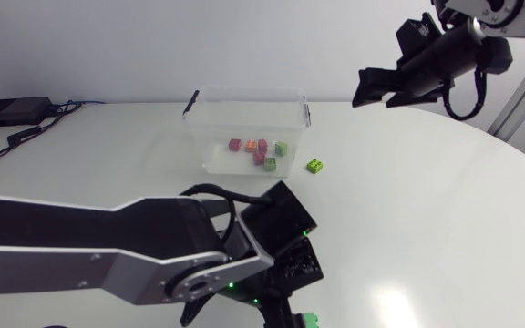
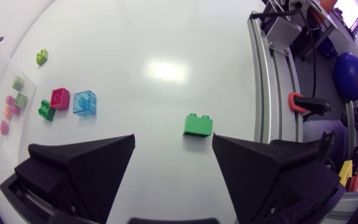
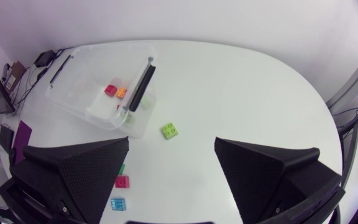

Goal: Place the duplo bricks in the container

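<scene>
The clear container (image 1: 247, 123) stands on the white tabletop (image 1: 408, 200) at about 12 o'clock from its centre, with black clips on its rim. Inside lies a small cluster of sorted bricks (image 1: 258, 150), red, orange and green. A lime brick (image 1: 315, 166) sits on the tabletop just outside the container, at its 4 o'clock. A green brick (image 2: 198, 124) lies near the 6 o'clock edge, just ahead of the left gripper (image 2: 173, 140), whose fingers are spread wide and hold nothing. Beside that gripper, toward the container, a blue brick (image 2: 84, 102), a pink brick (image 2: 59, 98) and a dark green brick (image 2: 46, 109) sit close together. The right gripper (image 1: 376, 89) hangs at 2 o'clock, raised above the tabletop, fingers released and empty.
</scene>
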Robot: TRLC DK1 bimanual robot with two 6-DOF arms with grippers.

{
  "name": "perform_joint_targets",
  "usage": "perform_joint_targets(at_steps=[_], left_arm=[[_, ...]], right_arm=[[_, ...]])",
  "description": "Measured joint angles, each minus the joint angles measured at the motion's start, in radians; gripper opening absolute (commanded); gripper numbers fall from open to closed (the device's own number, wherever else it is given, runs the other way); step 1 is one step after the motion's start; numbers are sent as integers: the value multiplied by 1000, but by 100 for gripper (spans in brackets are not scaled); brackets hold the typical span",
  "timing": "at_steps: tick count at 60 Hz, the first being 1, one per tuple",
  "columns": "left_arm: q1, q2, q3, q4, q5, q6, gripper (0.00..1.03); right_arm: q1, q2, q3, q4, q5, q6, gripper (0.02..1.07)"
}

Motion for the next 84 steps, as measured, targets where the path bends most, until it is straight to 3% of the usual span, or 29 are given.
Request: perform_joint_targets(at_steps=[21, 40, 47, 64, 84], left_arm=[[-55, 154, 157, -137, 0, 0, 86], [-87, 253, 225, -191, 0, 0, 86], [-89, 284, 248, -201, 0, 0, 82], [-89, 333, 322, -241, 0, 0, 56], [-95, 383, 364, -310, 0, 11, 46]], right_arm=[[-93, -96, -194, 48, -60, -40, 102], [-123, -151, -306, 79, -93, -72, 102], [-135, -160, -368, 112, -107, -77, 102], [-164, -160, -469, 158, -145, -95, 102], [-176, -160, -528, 179, -172, -117, 102]])
